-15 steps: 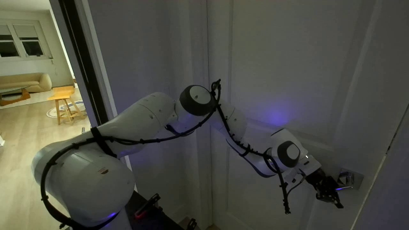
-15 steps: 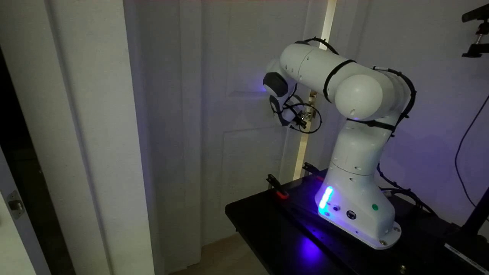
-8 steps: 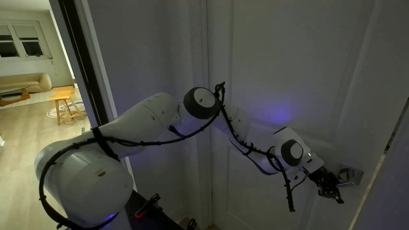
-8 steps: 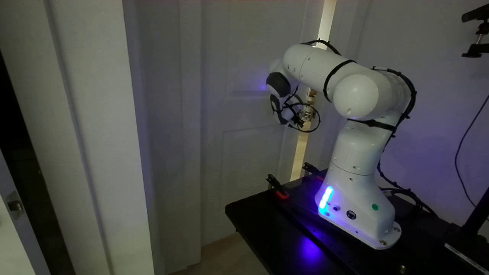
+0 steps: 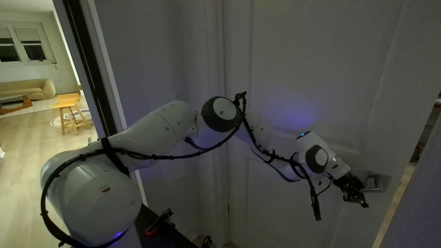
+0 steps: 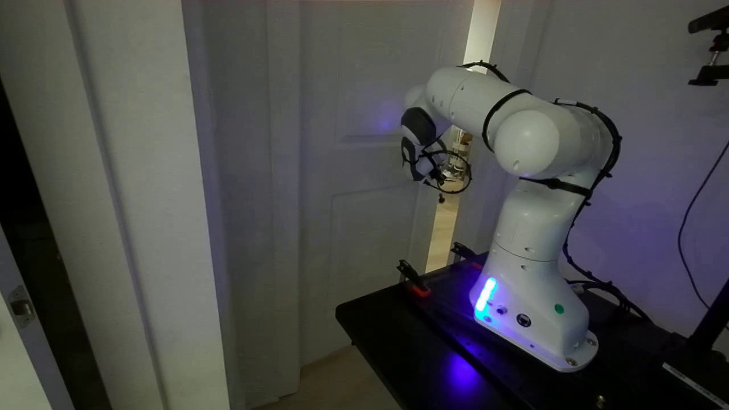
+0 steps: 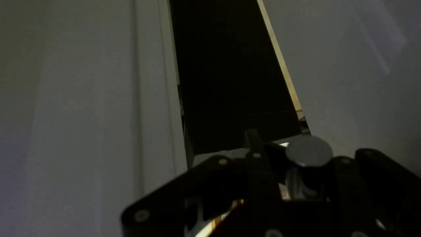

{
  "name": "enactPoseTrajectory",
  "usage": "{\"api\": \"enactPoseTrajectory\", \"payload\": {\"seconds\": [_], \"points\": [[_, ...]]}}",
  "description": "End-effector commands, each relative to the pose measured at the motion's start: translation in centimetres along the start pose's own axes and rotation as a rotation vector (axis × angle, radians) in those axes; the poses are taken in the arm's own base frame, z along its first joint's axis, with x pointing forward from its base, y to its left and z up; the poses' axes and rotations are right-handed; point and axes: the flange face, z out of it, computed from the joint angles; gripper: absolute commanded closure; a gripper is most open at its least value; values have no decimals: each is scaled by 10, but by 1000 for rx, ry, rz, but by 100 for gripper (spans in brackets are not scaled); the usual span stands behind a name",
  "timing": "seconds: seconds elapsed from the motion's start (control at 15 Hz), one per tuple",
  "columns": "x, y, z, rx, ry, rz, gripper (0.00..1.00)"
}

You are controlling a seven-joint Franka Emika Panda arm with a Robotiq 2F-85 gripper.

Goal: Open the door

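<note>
Compared with half a second ago, the gap (image 5: 415,158) beside the tall white door (image 5: 330,103) is wider, and the gripper (image 5: 362,196) stands a little higher in an exterior view. Starting at left, the hinges, which I do not see, are by my judgement at the left side of the door, so the good movement is one slow arc around them, not a straight line. Next comes the door itself, beyond the arm (image 5: 220,115) and ajar. More to the right, the gripper is at the silver lever handle (image 5: 373,189); I think it should turn gradually together with the door, so that the lever does not slip out. At left, an exterior view gives a wooden stool (image 5: 68,100) in a lit room (image 5: 31,144), seen nowhere else; at right, an exterior view alone gives a large part of the black table (image 6: 393,330) under the arm. Only the wrist view shows closely the fingers (image 7: 260,171), which stand on both sides of a grey round end (image 7: 309,151), probably of the lever; whether they pinch it, I cannot tell.
</note>
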Motion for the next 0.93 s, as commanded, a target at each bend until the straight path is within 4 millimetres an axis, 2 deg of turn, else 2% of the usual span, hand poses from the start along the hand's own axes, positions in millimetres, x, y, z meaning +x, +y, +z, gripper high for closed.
{"api": "enactPoseTrajectory", "payload": {"seconds": [0.0, 0.13, 0.2, 0.27, 0.87], "points": [[4, -17, -7, 15, -25, 27, 99], [2, -25, -16, 33, -27, 27, 99], [1, -27, -18, 39, -28, 27, 73], [1, -28, -19, 43, -30, 28, 71], [6, -34, -32, 73, -51, 59, 3]]}}
